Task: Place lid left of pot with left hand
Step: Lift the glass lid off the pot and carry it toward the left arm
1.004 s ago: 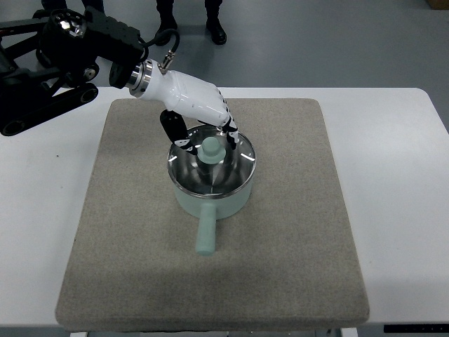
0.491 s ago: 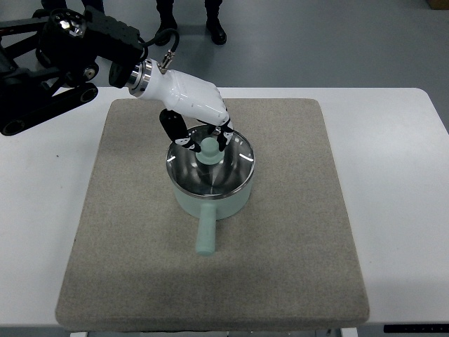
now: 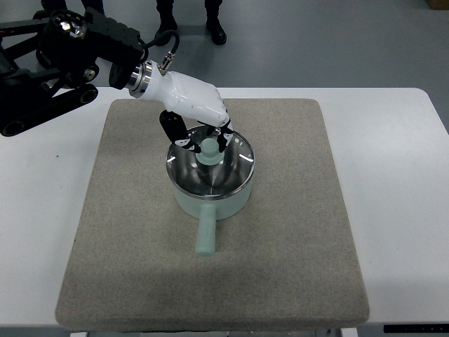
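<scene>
nearest the tabletop's (image 3: 400, 210) front edge, the grey mat (image 3: 295, 267) lies bare, and the pot's handle (image 3: 206, 232) points straight toward that edge. further back sits the mint pot (image 3: 210, 200) itself, near the mat's middle, with the steel lid (image 3: 210, 172) on its rim and the mint knob (image 3: 210, 149) upright at the centre. just behind, the left robot hand (image 3: 202, 140) reaches in from the far-left corner, its dark fingers (image 3: 172, 130) pinching the knob from both sides. the lid lies directly under the hand. judging by this, the carry should go toward the left edge, across open mat left of the pot. no right hand shows.
</scene>
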Robot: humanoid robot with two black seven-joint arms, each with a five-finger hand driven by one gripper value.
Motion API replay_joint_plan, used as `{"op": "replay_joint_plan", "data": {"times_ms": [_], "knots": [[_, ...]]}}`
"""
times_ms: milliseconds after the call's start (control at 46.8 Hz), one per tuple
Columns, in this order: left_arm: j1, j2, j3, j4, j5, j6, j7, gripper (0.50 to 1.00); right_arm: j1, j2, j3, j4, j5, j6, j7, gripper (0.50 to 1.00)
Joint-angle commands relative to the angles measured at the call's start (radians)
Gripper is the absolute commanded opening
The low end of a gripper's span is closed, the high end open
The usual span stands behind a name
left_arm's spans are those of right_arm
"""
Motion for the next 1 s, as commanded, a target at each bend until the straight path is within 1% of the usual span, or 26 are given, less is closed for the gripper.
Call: {"op": "replay_joint_plan", "data": {"times_ms": [0, 983], "knots": [[0.002, -0.002, -0.013, 0.0, -0.006, 0.001, 0.0, 0.5, 0.001, 0.0, 0.001, 0.0, 0.0, 0.0, 0.0, 0.924], [0.003, 0.011, -0.07, 0.01, -0.053, 0.009, 0.0, 0.5, 0.0, 0.0, 0.001, 0.0, 0.0, 0.0, 0.0, 0.924]]}}
